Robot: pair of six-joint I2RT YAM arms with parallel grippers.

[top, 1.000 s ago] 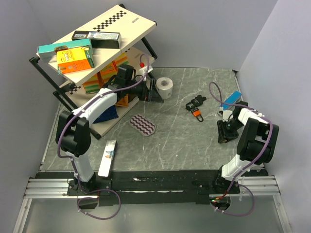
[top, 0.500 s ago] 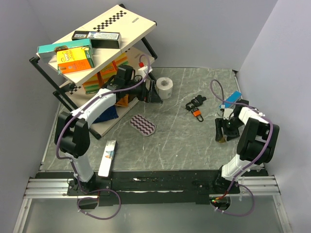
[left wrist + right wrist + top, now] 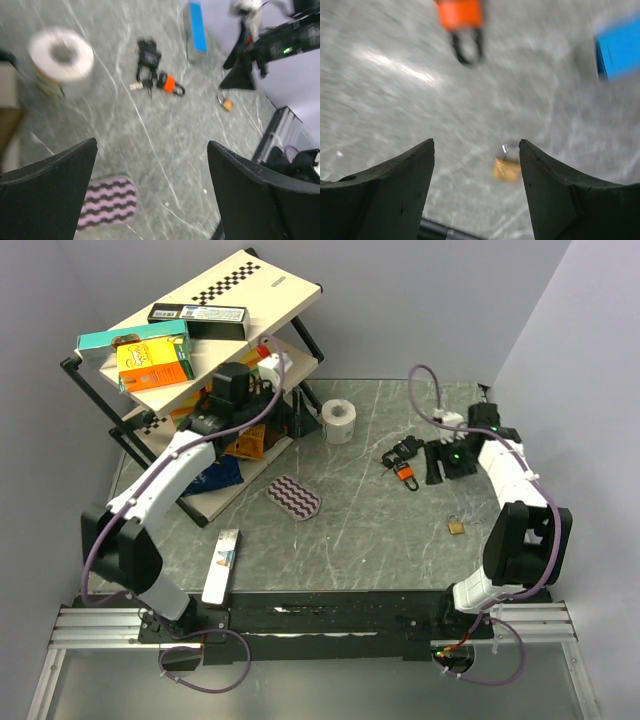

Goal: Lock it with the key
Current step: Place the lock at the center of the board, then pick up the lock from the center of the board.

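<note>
Hovering empty with jaws spread, the right gripper [image 3: 436, 462] sits just beside the key bunch [image 3: 402, 452] and orange padlock [image 3: 405, 472] on the table [image 3: 360, 530], the brass padlock [image 3: 456, 527] lies well apart, the left gripper [image 3: 150, 150] gapes empty too, so no key is grasped, locking all ahead.

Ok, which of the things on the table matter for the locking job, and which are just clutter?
For the job:
orange padlock
bunch of keys next to it
small brass padlock, possibly

Just lying about:
paper roll
striped pad
blue box
white box
cartons on the rack
</note>
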